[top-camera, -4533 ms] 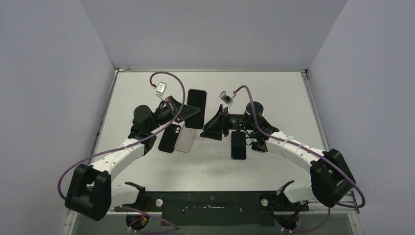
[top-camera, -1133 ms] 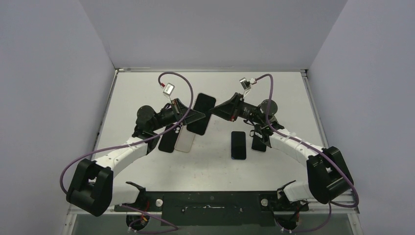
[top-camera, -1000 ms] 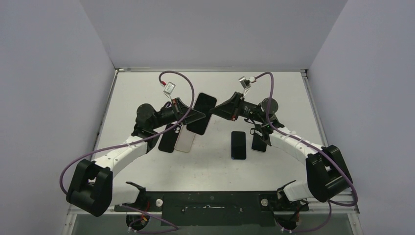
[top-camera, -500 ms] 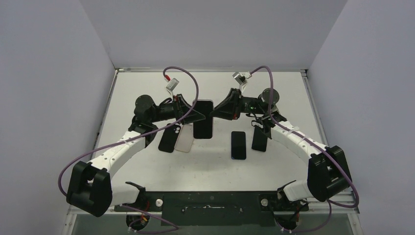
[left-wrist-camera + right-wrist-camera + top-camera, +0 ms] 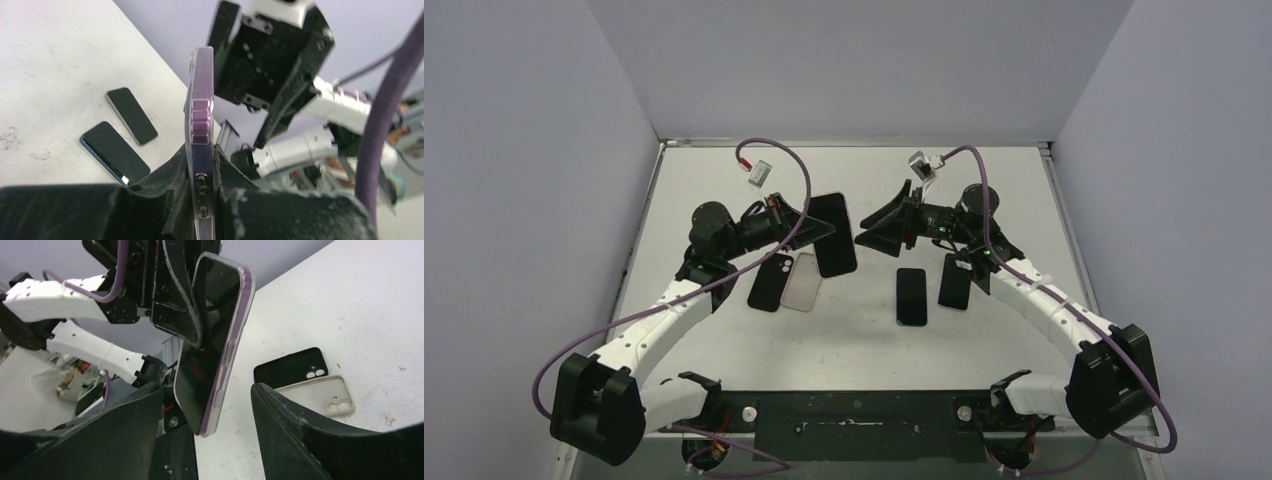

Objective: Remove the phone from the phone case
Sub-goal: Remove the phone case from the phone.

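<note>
The phone (image 5: 835,236), dark-screened and still in its clear case with a purple rim, hangs above the table's middle. My left gripper (image 5: 812,228) is shut on its front and back. In the left wrist view the cased phone (image 5: 200,120) stands edge-on between the left gripper's (image 5: 202,167) black pads. My right gripper (image 5: 880,232) is just to the phone's right and open. In the right wrist view the phone (image 5: 215,335) hangs with its lower end between the right gripper's (image 5: 207,390) spread fingers (image 5: 295,425), touching neither.
A black case (image 5: 769,283) and an empty clear case (image 5: 802,284) lie on the table under the left arm. Two bare dark phones (image 5: 911,297) (image 5: 954,283) lie under the right arm. White walls close in the table on three sides.
The right gripper has opened and let go of the phone, drawing back a little to the right. The left gripper has kept its hold and tilted the phone, shifting it slightly back.
</note>
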Available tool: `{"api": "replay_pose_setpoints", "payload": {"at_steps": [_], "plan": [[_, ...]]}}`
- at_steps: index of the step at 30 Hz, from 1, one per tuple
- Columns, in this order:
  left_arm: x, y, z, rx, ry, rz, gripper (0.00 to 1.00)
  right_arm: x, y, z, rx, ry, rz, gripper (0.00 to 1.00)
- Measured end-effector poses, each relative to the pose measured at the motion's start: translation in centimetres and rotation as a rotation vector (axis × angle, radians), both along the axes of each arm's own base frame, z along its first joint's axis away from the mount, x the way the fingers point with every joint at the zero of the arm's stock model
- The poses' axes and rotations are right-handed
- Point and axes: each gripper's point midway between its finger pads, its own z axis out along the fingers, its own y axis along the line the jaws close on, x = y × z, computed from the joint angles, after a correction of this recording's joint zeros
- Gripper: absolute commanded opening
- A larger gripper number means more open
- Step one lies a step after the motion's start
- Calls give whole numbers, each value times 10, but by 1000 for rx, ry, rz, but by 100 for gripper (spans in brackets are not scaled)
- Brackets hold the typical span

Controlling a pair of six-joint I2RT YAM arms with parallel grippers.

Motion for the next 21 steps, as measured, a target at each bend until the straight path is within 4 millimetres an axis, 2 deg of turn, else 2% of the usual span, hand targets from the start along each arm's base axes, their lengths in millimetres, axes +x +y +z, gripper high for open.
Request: {"api": "replay_pose_setpoints", "payload": {"at_steps": [3, 5, 8, 13, 15, 21], "plan": [[10, 10, -6, -39, 63, 126, 0, -3, -7, -6, 4, -2, -81, 74], [17, 15, -14, -65, 118, 190, 0, -7, -9, -17, 5, 21, -124, 76], [28, 20, -27, -97, 203, 283, 0, -16, -5, -41, 5, 91, -169, 79], [38, 21, -25, -178, 250, 382, 0, -28, 7, -70, 10, 197, -229, 80], [40, 23, -26, -211, 266, 417, 0, -30, 11, -70, 25, 216, -244, 80], [46, 28, -24, -295, 300, 490, 0, -20, 14, -46, 139, 207, -290, 76]]}}
